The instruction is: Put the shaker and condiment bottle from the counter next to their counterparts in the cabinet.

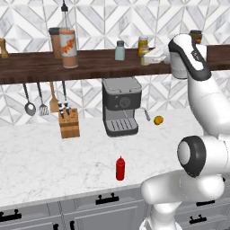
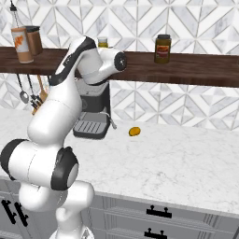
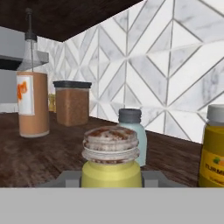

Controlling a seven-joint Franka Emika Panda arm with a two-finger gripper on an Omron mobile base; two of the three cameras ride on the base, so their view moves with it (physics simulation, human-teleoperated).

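The pale yellow-olive shaker (image 3: 111, 162) with its speckled grey cap sits between my fingers in the hand view, and my gripper (image 3: 111, 177) is shut on it. In the left base view my gripper (image 1: 149, 57) holds the shaker (image 1: 144, 61) at the dark wooden shelf (image 1: 90, 67), just right of the pale blue-grey shaker (image 1: 120, 50). That blue-grey shaker (image 3: 133, 133) stands right behind the held one. The tall orange-labelled bottle (image 1: 68, 47) stands further left on the shelf. The red squeeze bottle (image 1: 120, 168) stands upright on the marble counter (image 1: 45, 161) near its front edge.
A deeper yellow jar (image 3: 213, 148) stands close on the right of the held shaker, and a brown jar (image 3: 72, 103) beside the orange-labelled bottle. A dark jar (image 2: 162, 48) is further right on the shelf. Below are a coffee machine (image 1: 120, 105), knife block (image 1: 69, 122), hanging utensils and an orange fruit (image 1: 158, 120).
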